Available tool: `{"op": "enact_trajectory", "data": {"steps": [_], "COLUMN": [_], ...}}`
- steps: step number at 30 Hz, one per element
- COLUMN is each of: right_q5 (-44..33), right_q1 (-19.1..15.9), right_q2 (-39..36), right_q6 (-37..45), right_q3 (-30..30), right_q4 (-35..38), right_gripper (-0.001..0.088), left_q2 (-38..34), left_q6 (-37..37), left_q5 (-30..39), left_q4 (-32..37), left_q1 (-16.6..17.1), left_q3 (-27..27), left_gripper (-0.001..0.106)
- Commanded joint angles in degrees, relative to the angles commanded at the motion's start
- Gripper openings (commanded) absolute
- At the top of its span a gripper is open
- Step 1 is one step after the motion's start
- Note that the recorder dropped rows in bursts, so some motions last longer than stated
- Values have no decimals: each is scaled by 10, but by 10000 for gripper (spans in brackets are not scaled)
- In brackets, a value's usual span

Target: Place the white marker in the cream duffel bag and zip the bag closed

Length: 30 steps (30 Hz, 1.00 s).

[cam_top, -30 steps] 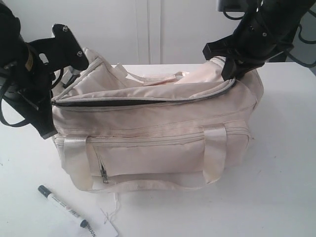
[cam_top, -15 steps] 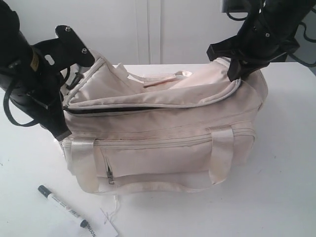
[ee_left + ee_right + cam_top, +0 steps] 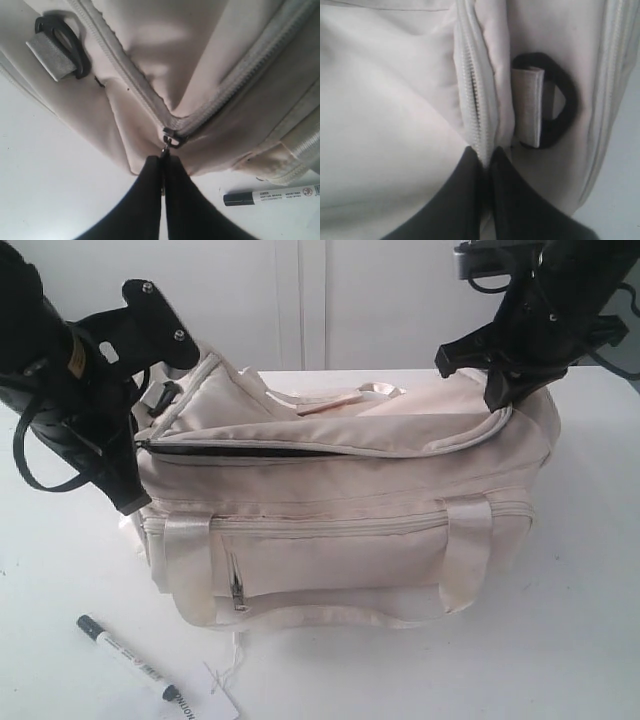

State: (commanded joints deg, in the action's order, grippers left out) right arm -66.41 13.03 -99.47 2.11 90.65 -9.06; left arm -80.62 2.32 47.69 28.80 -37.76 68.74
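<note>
1 white marker end off-frame, L wrist.

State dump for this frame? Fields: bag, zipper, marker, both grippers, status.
bag: cream duffel bag on the table
zipper: top zipper open, slider at the left arm's end
marker: white marker on the table in front of the bag, outside it
left gripper: shut on the zipper pull
right gripper: shut on the bag's edge by the black ring
status: marker not in, bag not zipped

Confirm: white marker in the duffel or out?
Out. The white marker lies on the table in front of the cream duffel bag, apart from it.
</note>
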Motion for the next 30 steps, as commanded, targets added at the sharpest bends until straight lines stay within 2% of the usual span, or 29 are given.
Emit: {"op": "enact_trajectory", "data": {"steps": [4,9,12,17,19,23,26,30], "right_q5": [6,16,19,26,30,30,32,5], "right_q1": [0,0,0,0,0,0,0,0], "right_q2": [0,0,0,4,13,39,63,80], "right_q6": [-7,-13,-13,-13,-13,-11,23,157], "right_q3": [0,0,0,1,6,21,26,26], "right_q4": [9,62,94,96,98,98,115,187], "right_gripper": [0,8,102,325,372,380,380,380], "left_q2": [0,0,0,0,0,0,0,0], "left_q6": [0,0,1,1,1,1,1,1], "left_q5": [-2,-11,-21,-24,-27,-34,-38,-55], "left_q4": [0,0,0,-1,-4,-20,-51,-96], "left_q1": [0,0,0,0,0,0,0,0], "left_q3": [0,0,0,0,0,0,0,0], "left_gripper": [0,0,0,0,0,0,0,0]}}
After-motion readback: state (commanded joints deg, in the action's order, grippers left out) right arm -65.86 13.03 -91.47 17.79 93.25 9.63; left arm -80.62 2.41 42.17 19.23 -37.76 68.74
